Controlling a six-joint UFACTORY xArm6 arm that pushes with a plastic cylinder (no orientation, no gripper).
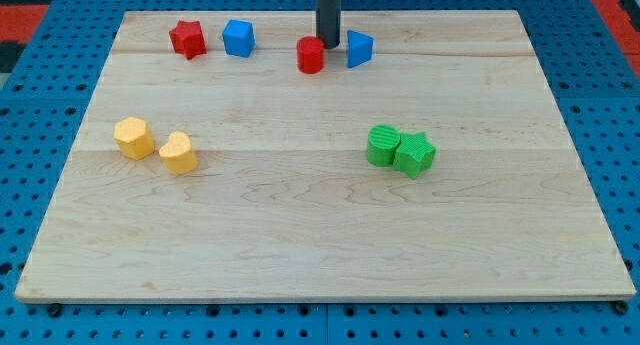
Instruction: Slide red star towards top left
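Tip (328, 45) between red cylinder (311, 56) and blue block (359, 49), red star (187, 39) far left, no jaws, no writing.

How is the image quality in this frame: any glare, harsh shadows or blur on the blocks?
Camera view: even, soft lighting, no glare on the board. Red star and green blocks are sharp, casting only faint shadows. My tip sits between red cylinder and blue block, in focus.

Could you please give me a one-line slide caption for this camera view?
My tip sits between red cylinder and blue block, right of the red star.
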